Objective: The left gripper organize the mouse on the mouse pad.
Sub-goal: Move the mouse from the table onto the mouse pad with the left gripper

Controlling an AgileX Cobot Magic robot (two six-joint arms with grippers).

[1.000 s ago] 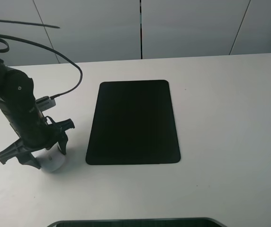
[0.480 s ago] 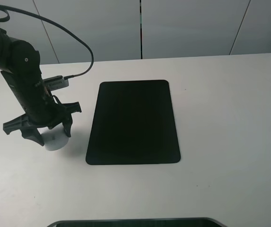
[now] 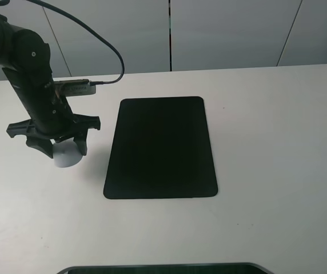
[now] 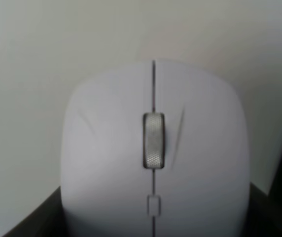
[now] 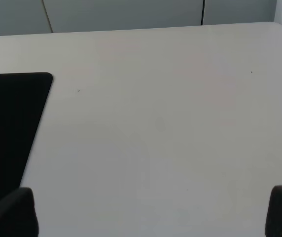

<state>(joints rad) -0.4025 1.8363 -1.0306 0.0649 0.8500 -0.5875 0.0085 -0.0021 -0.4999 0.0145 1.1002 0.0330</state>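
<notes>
Left wrist view is showing the left tool (image 3: 63,147) pinching the mouse (image 4: 153,158): its 2 dark fingers are pressing against the white shell from either side, with the scroll wheel facing the camera. A side grip like this is likely leaving the underside free, so the mouse can be set flat on arrival. Whether the mouse is hanging just clear of the tabletop (image 3: 266,171) or brushing it, I cannot tell.

Exterior high view is placing the mouse toward the tabletop's left edge, beside the left long edge of the mouse pad (image 3: 160,147) but apart from it, so it is not yet lying on the pad. The pad itself is lying bare near the tabletop's middle, its long sides running from the near edge toward the far edge.

The left arm is reaching in from the far left corner and bending steeply down, wrist pointing almost straight at the tabletop, a black cable arching over it. The right tool (image 5: 146,212) is hovering with fingers spread, gripping nothing, over the right side.
</notes>
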